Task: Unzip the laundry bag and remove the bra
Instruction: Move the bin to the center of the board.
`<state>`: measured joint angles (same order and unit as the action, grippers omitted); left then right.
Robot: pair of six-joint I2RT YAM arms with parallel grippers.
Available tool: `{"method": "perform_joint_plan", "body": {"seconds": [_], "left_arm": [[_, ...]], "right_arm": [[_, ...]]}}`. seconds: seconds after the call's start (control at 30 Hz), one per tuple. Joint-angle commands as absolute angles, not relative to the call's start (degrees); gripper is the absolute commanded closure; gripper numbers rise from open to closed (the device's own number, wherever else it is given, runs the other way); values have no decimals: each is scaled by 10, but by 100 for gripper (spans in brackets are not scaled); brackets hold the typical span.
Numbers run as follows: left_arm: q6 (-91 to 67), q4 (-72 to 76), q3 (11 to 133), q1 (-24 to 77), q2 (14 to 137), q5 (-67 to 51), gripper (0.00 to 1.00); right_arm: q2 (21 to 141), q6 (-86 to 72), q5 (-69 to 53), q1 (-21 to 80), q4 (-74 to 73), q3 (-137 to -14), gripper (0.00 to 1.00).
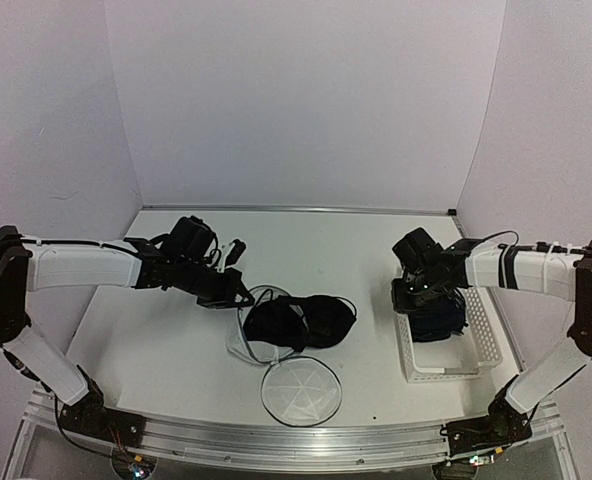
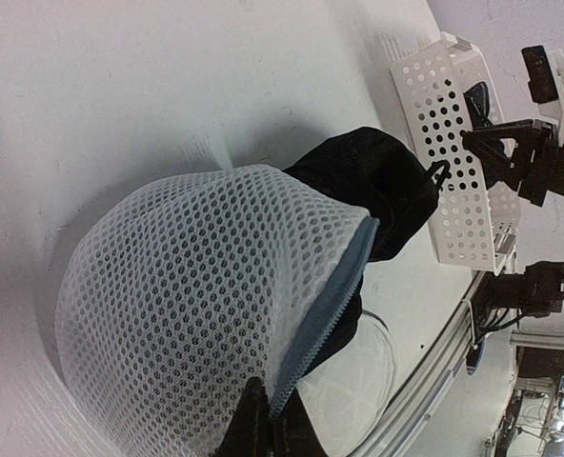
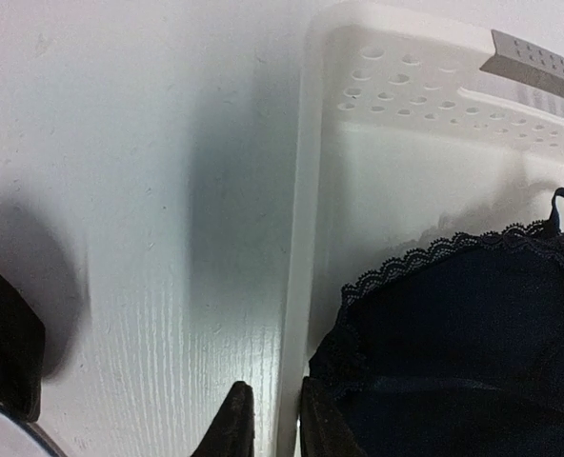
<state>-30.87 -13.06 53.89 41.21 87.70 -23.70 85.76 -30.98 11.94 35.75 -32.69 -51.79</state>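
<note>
The white mesh laundry bag (image 1: 244, 338) lies mid-table, unzipped, and it fills the left wrist view (image 2: 187, 295). Its blue-grey zipper (image 2: 334, 295) runs along the open edge. The round star-seamed lid panel (image 1: 299, 392) lies flat in front of it. The dark bra (image 1: 306, 320) spills out of the bag's mouth to the right and shows in the left wrist view (image 2: 377, 181). My left gripper (image 1: 238, 296) is shut on the bag's zippered edge (image 2: 268, 424). My right gripper (image 1: 408, 300) is far from the bag, its jaws closed on the basket's left wall (image 3: 277, 424).
A white perforated basket (image 1: 481, 335) stands at the right; its wall also shows in the right wrist view (image 3: 301, 238). Another dark lace-edged garment (image 3: 463, 352) lies in it (image 1: 438, 320). The table's front rail runs just past the lid panel.
</note>
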Motion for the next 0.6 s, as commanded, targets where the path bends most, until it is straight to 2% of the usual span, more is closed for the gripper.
{"method": "perform_joint_plan", "body": {"seconds": [0.0,0.07,0.37,0.57], "left_arm": [[-298,-126,543,414,848,-226,100],[-299,-126,543,414,848,-225,100],[-297,-128,543,414,845,-221,100],[-300,-130,539,414,846,-222,100]], "right_arm": [[874,-298,141,362,-312,-552,92],[883,-293,141,363,-312,-562,100],[928,-237,139,378,-290,-625,100],[976,-170,89,385,-249,-669,100]]}}
